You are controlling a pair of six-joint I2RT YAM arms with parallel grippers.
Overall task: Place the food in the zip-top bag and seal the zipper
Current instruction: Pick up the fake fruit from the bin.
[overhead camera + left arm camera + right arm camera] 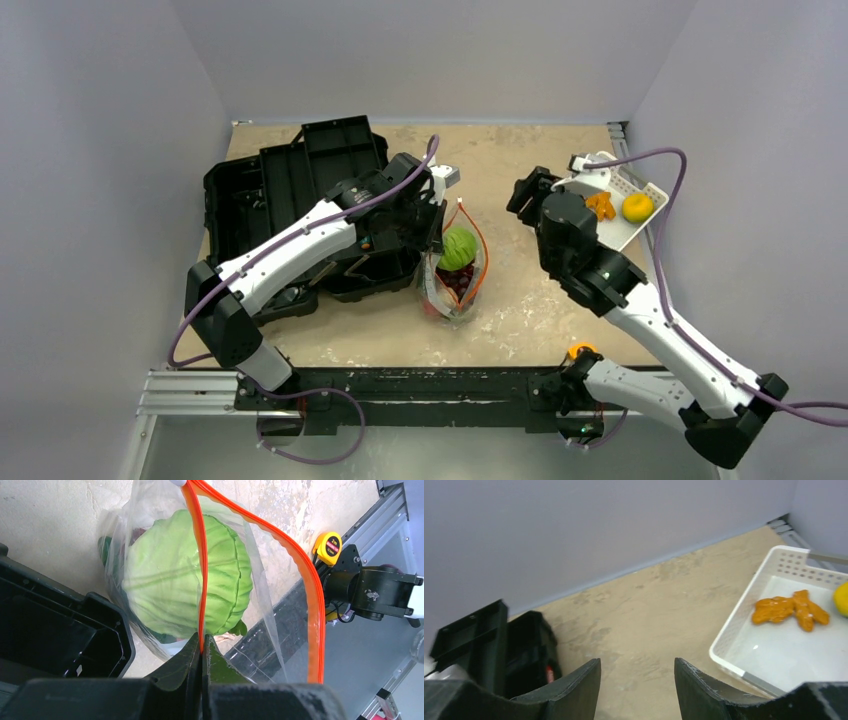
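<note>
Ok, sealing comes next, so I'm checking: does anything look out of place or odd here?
The cabbage sits high in the zip-top bag, near its mouth, and the zipper gapes wide, with the left claw pinching one side only. A lemon lies in the white basket.

You are looking at a sandy, scuffed table point(520, 300). A clear zip-top bag point(448, 300) is sitting on it. A black toolbox point(290, 190) is lying open just beside the bag, on its left. A white basket point(622, 232) is sitting well apart from the bag, to its right and farther back. A small yellow tape measure point(581, 351) is resting at the table's near edge, to the bag's right.
</note>
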